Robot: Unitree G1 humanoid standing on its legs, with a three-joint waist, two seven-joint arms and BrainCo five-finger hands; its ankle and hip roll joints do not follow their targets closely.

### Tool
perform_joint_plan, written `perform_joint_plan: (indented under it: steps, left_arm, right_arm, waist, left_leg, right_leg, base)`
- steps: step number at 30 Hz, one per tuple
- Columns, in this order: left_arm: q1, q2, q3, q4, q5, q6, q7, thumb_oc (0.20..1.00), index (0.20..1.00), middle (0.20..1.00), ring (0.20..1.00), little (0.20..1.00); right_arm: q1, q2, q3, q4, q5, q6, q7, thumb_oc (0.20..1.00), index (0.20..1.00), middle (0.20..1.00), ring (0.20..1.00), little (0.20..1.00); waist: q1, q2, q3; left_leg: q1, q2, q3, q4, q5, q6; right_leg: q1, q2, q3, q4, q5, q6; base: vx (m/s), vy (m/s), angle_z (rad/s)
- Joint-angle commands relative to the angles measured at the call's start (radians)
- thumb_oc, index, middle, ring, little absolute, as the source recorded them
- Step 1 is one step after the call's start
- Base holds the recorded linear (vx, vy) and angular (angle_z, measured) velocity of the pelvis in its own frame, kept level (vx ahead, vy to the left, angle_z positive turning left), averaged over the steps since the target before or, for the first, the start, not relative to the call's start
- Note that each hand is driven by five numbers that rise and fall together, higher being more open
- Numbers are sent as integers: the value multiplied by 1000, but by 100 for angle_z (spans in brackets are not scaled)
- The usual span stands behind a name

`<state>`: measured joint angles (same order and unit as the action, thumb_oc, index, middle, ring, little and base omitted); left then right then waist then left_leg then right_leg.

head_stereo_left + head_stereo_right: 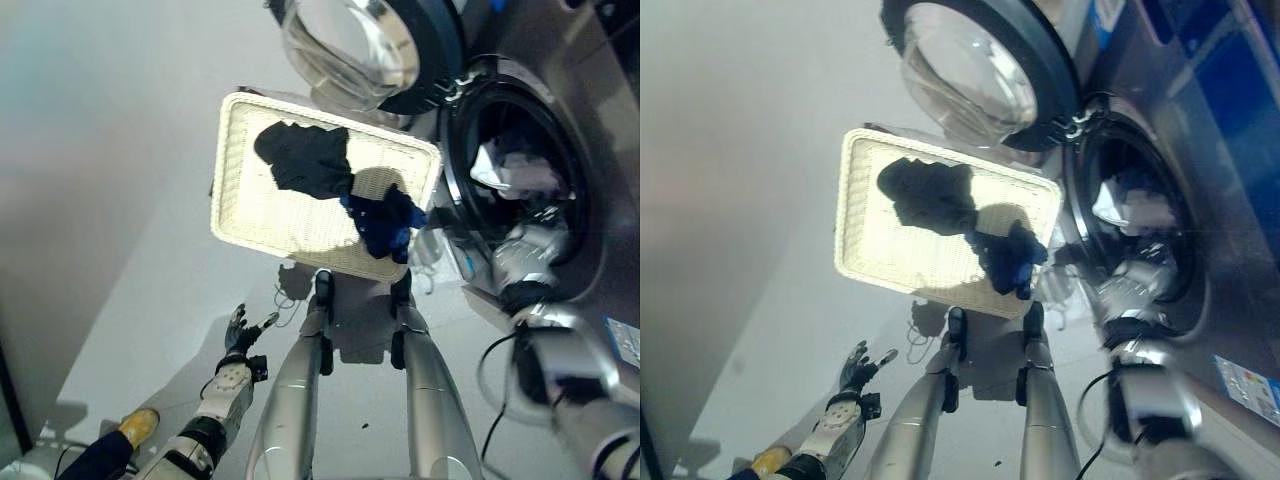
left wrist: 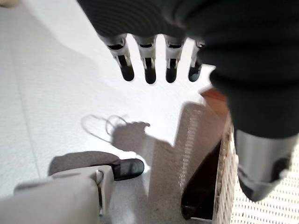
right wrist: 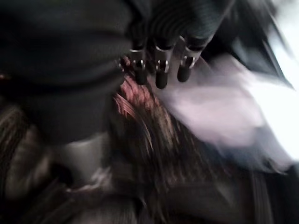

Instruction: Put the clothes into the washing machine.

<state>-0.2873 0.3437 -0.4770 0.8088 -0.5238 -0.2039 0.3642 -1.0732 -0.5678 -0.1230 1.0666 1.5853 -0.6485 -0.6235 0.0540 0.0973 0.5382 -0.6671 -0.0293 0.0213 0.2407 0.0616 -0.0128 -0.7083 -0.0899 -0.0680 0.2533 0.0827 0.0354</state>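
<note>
1. Our right hand (image 3: 159,65) is inside the drum of the washing machine (image 1: 560,130); in its wrist view the fingers (image 3: 161,77) hang straight and relaxed over a reddish-brown garment (image 3: 140,121) and a pale one (image 3: 210,112), gripping neither
2. We judge this step to be a drop-off: a load has gone into the drum, where white cloth (image 1: 510,170) shows through the opening, beside the round glass door (image 1: 350,45) swung open
3. Our left hand (image 1: 240,335) hangs low over the floor (image 1: 100,200), well apart from the work, fingers spread and empty
4. More clothes wait in the white basket (image 1: 250,150) just beside the machine: a black garment (image 1: 305,155) in the middle and a dark blue one (image 1: 385,220) draped at the edge nearest the drum
5. Next, we think, the right hand must back out of the opening, swing over to the basket and close on the blue piece, the nearer of the two
6. The catch we foresee is cloth snagging on the door rim on the way in
</note>
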Motion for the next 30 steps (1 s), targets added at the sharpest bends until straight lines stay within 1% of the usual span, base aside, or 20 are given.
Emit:
perform_joint_plan:
  steps: [1,3,4,6,7,9,10,11,12,13,14,17,19,21,23,24,26,28,29,30]
  left_arm:
    - [36,16,31,19,5,15,-7,1000,1000,1000,1000,1000]
    - [35,26,11,4,-2,14,-14,1000,1000,1000,1000,1000]
    - [33,26,-1,-6,1,12,-12,1000,1000,1000,1000,1000]
    - [31,31,-21,-23,-4,17,-9,1000,1000,1000,1000,1000]
    - [28,34,-27,-36,-7,19,-8,1000,1000,1000,1000,1000]
    - [31,40,-39,-61,-7,29,-10,1000,1000,1000,1000,1000]
    - [29,42,-40,-66,-7,31,-10,1000,1000,1000,1000,1000]
    - [27,54,-51,-89,-11,47,-14,1000,1000,1000,1000,1000]
    - [30,58,-54,-97,-11,52,-13,1000,1000,1000,1000,1000]
    - [30,63,-54,-107,-10,58,-13,1000,1000,1000,1000,1000]
    - [41,65,-54,-118,-7,65,-17,1000,1000,1000,1000,1000]
    - [43,63,-52,-111,-6,69,-20,1000,1000,1000,1000,1000]
    - [42,54,-52,-96,-5,64,-22,1000,1000,1000,1000,1000]
    - [44,46,-53,-88,-2,60,-23,1000,1000,1000,1000,1000]
    - [44,28,-64,-77,1,46,-15,1000,1000,1000,1000,1000]
    - [39,23,-71,-78,0,41,-4,1000,1000,1000,1000,1000]
    - [39,15,-82,-77,-5,25,16,1000,1000,1000,1000,1000]
    - [37,8,-81,-75,-10,16,27,1000,1000,1000,1000,1000]
    - [35,-3,-71,-77,-35,-18,59,1000,1000,1000,1000,1000]
    - [41,-23,-49,-79,-65,-57,90,1000,1000,1000,1000,1000]
  right_arm:
    - [36,-279,-27,-10,28,-112,-79,1000,1000,1000,1000,1000]
    - [29,-315,-41,46,177,-110,-80,1000,1000,1000,1000,1000]
    - [20,-322,-41,55,241,-139,-83,1000,1000,1000,1000,1000]
    - [12,-328,-36,53,348,-168,-25,1000,1000,1000,1000,1000]
    - [8,-325,-42,40,387,-184,9,1000,1000,1000,1000,1000]
    - [15,-299,-65,-50,387,-206,21,1000,1000,1000,1000,1000]
    - [17,-292,-69,-68,387,-203,25,1000,1000,1000,1000,1000]
    - [42,-256,-65,-112,387,-42,106,1000,1000,1000,1000,1000]
    - [48,-251,-60,-112,387,8,128,1000,1000,1000,1000,1000]
    - [48,-246,-50,-113,387,68,153,1000,1000,1000,1000,1000]
    - [44,-234,-12,-112,387,183,200,1000,1000,1000,1000,1000]
    - [41,-211,22,-117,386,281,259,1000,1000,1000,1000,1000]
    - [42,-190,30,-98,318,316,269,1000,1000,1000,1000,1000]
    - [44,-182,34,-81,248,284,235,1000,1000,1000,1000,1000]
    - [28,-175,38,-30,-1,124,92,1000,1000,1000,1000,1000]
    - [17,-170,43,-23,-146,73,9,1000,1000,1000,1000,1000]
    - [7,-159,56,-23,-327,24,-95,1000,1000,1000,1000,1000]
    - [3,-148,63,-32,-434,17,-150,1000,1000,1000,1000,1000]
    - [6,-122,79,-59,-600,13,-215,1000,1000,1000,1000,1000]
    - [36,-88,91,-99,-736,20,-270,1000,1000,1000,1000,1000]
  waist:
    - [-11,49,-18]
    - [-6,56,-18]
    - [-3,62,-18]
    - [-3,68,-18]
    - [-2,74,-18]
    - [-3,83,-18]
    - [-3,84,-18]
    - [-3,93,-18]
    - [-4,94,-18]
    - [-1,97,-18]
    - [-1,101,-18]
    - [-1,105,-18]
    - [-2,108,-18]
    - [-3,108,-18]
    - [-1,116,-18]
    - [2,120,-18]
    - [4,124,-18]
    - [4,127,-18]
    - [7,135,-18]
    - [4,138,-18]
  left_leg:
    - [17,-61,-9,-58,10,-1]
    - [3,-61,-20,-52,15,-3]
    - [-4,-60,-23,-53,20,-4]
    - [-3,-60,-26,-46,10,-9]
    - [-15,-57,-26,-45,23,-11]
    - [-15,-57,-29,-32,10,-15]
    - [-23,-56,-28,-32,19,-16]
    - [-28,-56,-31,-21,19,-20]
    - [-23,-58,-32,-16,9,-21]
    - [-34,-56,-31,-16,22,-21]
    - [-28,-57,-30,-8,8,-24]
    - [-32,-52,-27,-3,7,-29]
    - [-40,-46,-21,-4,16,-33]
    - [-35,-46,-19,-2,7,-35]
    - [-37,-42,-14,-6,7,-35]
    - [-44,-40,-13,-10,16,-34]
    - [-39,-43,-11,-10,9,-34]
    - [-41,-43,-11,-12,10,-35]
    - [-52,-41,-7,-22,25,-35]
    - [-46,-44,-4,-28,17,-37]
  right_leg:
    - [-23,73,-34,89,-53,25]
    - [-35,77,-37,105,-64,18]
    - [-42,79,-38,111,-70,14]
    - [-41,78,-40,132,-96,11]
    - [-51,79,-43,135,-89,8]
    - [-55,76,-44,162,-120,6]
    - [-62,76,-46,161,-112,4]
    - [-71,74,-47,183,-124,0]
    - [-68,73,-46,192,-138,0]
    - [-78,74,-49,188,-125,-2]
    - [-77,71,-49,205,-145,-2]
    - [-84,74,-50,216,-154,-6]
    - [-90,79,-53,215,-151,-10]
    - [-87,80,-51,222,-164,-11]
    - [-88,84,-50,223,-168,-13]
    - [-94,86,-54,218,-157,-14]
    - [-91,85,-54,220,-167,-13]
    - [-92,84,-54,218,-166,-13]
    - [-103,87,-56,205,-150,-15]
    - [-100,85,-53,207,-165,-15]
  base:
    - [55,-98,4]
    - [67,-115,-2]
    - [51,-82,4]
    - [58,-59,4]
    - [52,-63,3]
    - [38,-52,2]
    - [34,-58,1]
    - [30,-54,0]
    - [27,-55,1]
    - [38,-32,0]
    - [-7,-30,-1]
    - [17,-28,-3]
    - [-6,-25,-6]
    - [33,-10,-9]
    - [1,0,-7]
    - [-7,2,-4]
    - [0,0,0]
    - [-25,26,-2]
    - [-25,100,-3]
    - [-80,122,-5]
